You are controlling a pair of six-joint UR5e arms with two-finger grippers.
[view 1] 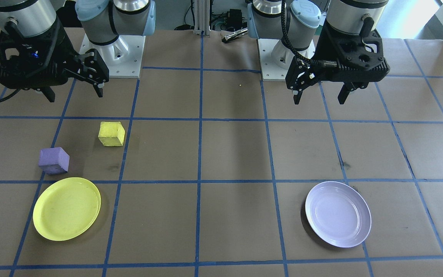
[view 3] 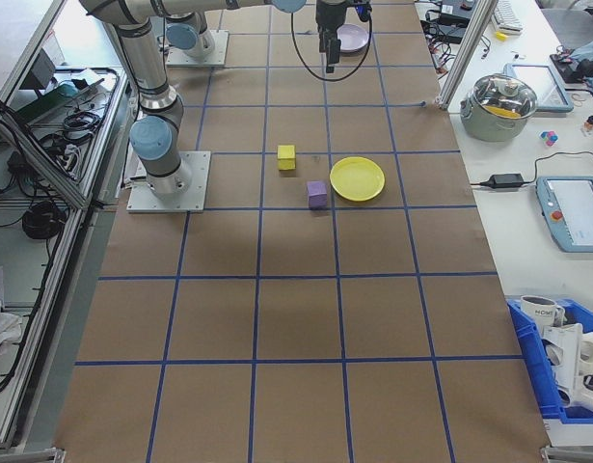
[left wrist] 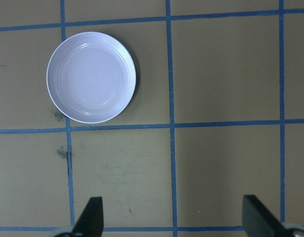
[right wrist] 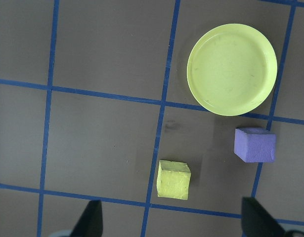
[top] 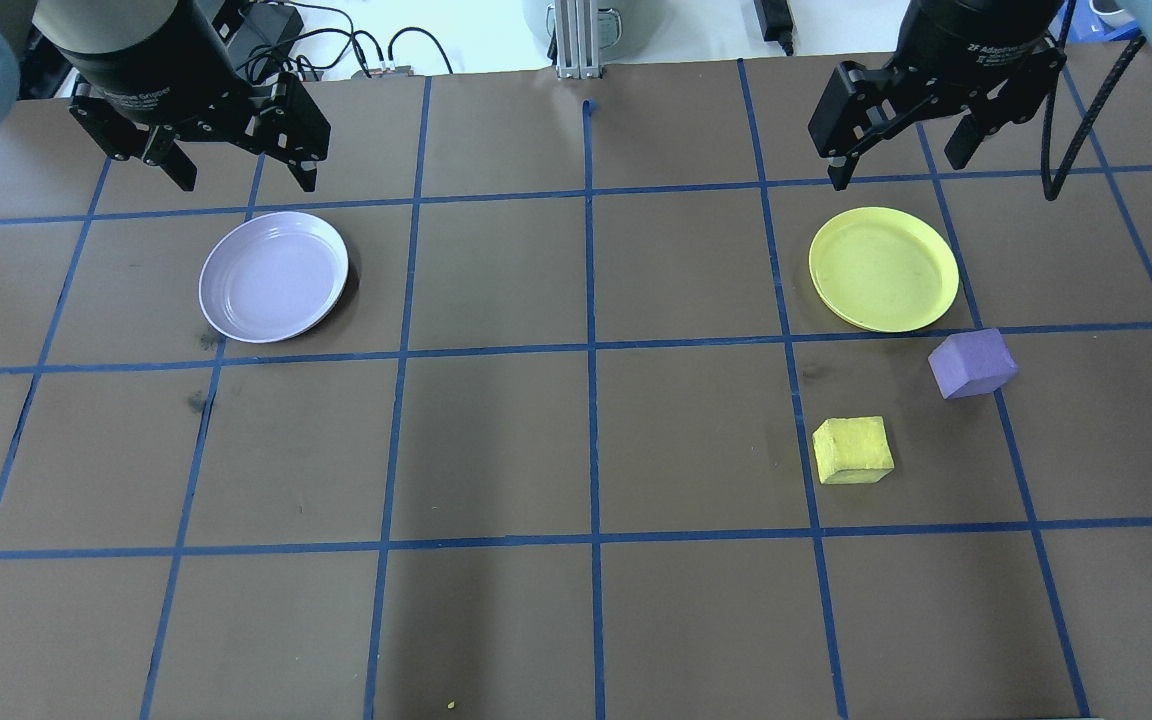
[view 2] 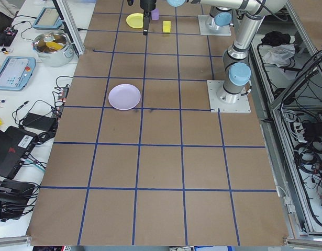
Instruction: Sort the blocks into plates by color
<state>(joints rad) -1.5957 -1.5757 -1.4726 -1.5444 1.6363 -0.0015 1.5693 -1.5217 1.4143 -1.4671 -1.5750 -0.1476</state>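
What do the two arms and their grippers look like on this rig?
Both arms are silver-grey tubes with pale blue joint caps on white bases. The left gripper and right gripper are black two-finger units with white lettering, and a black cable hangs beside the right one.

In the overhead view, the yellow block (top: 852,450) and purple block (top: 972,363) lie on the surface at six and four o'clock of the empty yellow plate (top: 884,268). The empty lavender-white plate (top: 273,276) sits well apart at nine o'clock.
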